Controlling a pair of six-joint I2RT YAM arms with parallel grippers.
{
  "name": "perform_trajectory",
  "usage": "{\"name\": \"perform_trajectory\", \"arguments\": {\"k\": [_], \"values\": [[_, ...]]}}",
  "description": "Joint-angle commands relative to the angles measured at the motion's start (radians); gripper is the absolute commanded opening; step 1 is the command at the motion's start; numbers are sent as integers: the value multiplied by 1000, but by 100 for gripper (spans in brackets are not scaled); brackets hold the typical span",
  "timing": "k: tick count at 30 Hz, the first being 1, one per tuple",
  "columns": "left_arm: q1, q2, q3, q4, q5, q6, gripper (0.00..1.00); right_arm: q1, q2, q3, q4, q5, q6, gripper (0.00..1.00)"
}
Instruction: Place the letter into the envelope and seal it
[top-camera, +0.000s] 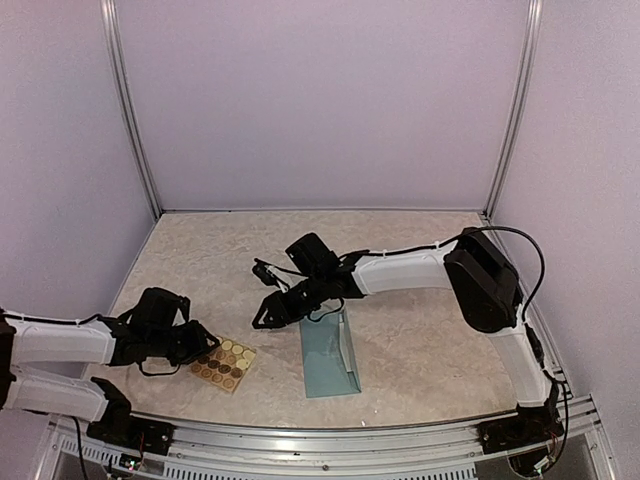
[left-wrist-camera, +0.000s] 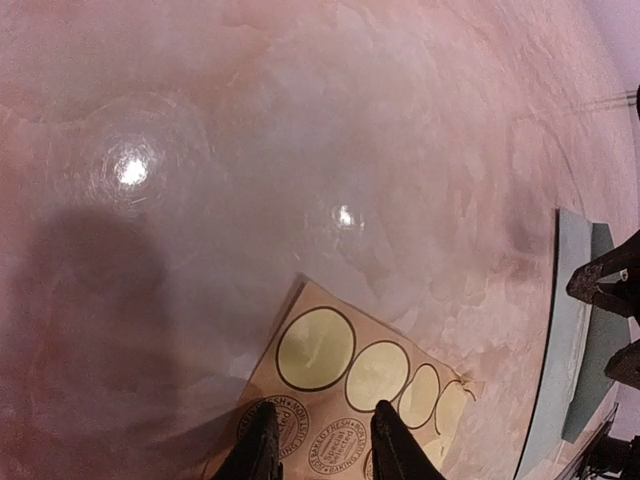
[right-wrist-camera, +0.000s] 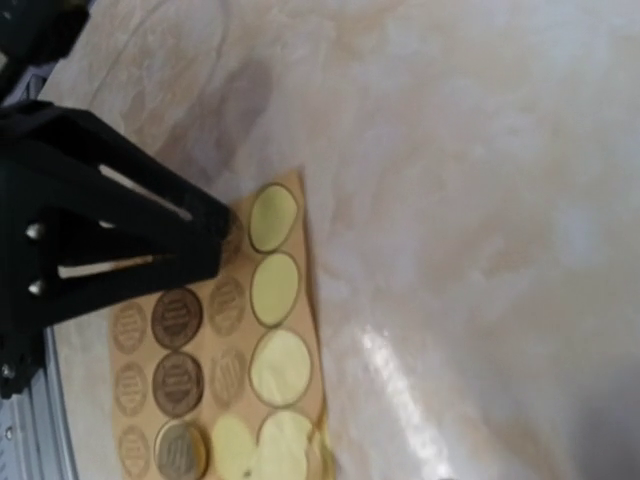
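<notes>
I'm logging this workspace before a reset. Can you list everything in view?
beige marbled tabletop: one, beige, floor of the enclosure.
pale enclosure walls: three, lilac-white, around the table.
teal-blue rectangular paper envelope: one, teal, lying near the table's centre front.
tan sheet of round stickers: one, tan with brown seals and pale circles, left of the envelope, apart from it.
left claw: one, black, open, over the sticker sheet.
right claw: one, black, open, near the envelope's far end.
</notes>
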Motion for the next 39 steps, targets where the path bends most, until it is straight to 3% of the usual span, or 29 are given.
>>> {"name": "perform_trajectory", "arguments": {"k": [1,10,19,29,39], "values": [[8,43,-40,92,24,-4,25,14,70,77,-23,-59,-18,45],[-24,88,-81,232,55,-51,21,19,117,103,-37,-89,3,46],[-146,111,-18,343,31,-51,21,19,50,27,-40,-14,17,45],[-158,27,53,104,-37,-27,22,16,29,-7,-53,3,30,45],[-166,-6,12,-54,55,-45,22,20,81,48,-65,-34,34,45]]}}
